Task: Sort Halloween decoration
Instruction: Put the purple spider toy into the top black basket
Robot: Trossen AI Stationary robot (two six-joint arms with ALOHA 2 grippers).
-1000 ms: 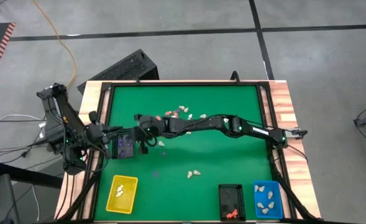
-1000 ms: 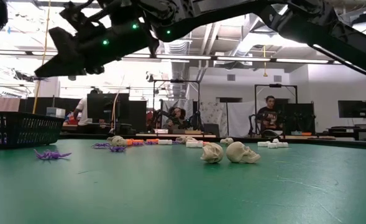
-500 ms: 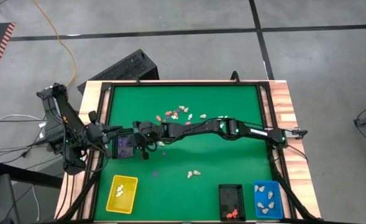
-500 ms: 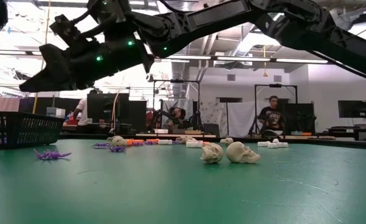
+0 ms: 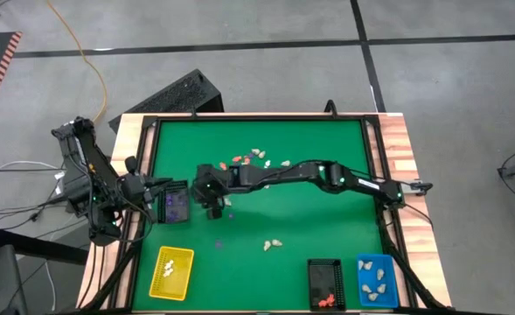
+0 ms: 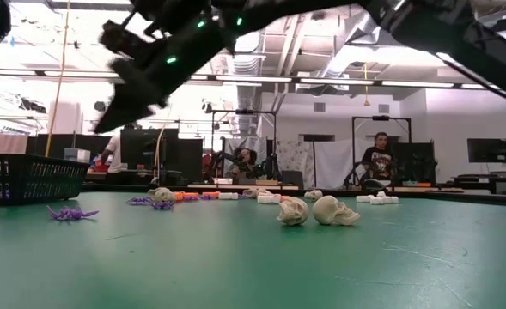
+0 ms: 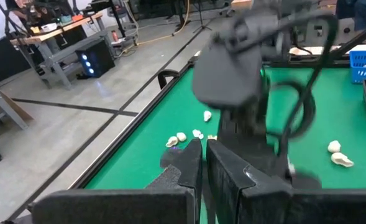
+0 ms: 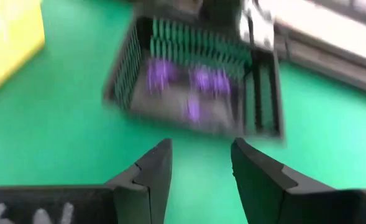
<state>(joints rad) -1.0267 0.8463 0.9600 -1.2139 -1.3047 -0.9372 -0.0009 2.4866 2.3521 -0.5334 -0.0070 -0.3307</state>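
Note:
A black mesh tray [image 5: 178, 206] with purple figurines [image 8: 195, 81] in it is at the table's left side. My left gripper [image 5: 158, 206] is shut over its left end. My right gripper [image 5: 212, 194] hangs just right of the tray, tipped downward, open and with nothing between its fingers [image 8: 161, 168]. Loose Halloween decoration lies on the green mat: purple pieces [image 5: 231, 214], two cream skulls [image 6: 314, 210], and a mixed cluster [image 5: 257, 158] toward the far edge. My left gripper is over the black tray on the table's left side [image 5: 163, 206], the shut fingers coming in level from the left. The fingers themselves hide whether there is any contact with its wall. The tray sits level on the mat.
Along the near edge stand a yellow tray [image 5: 171, 269], a black tray [image 5: 324, 284] holding orange pieces, and a blue tray [image 5: 376, 280] holding white ones. A raised black rim [image 5: 148, 166] frames the mat. People sit at desks in the room behind.
My right gripper reached left over the black tray and tipped more steeply downward. It then drew back a little toward the table's right edge. My left gripper and the tray stayed still.

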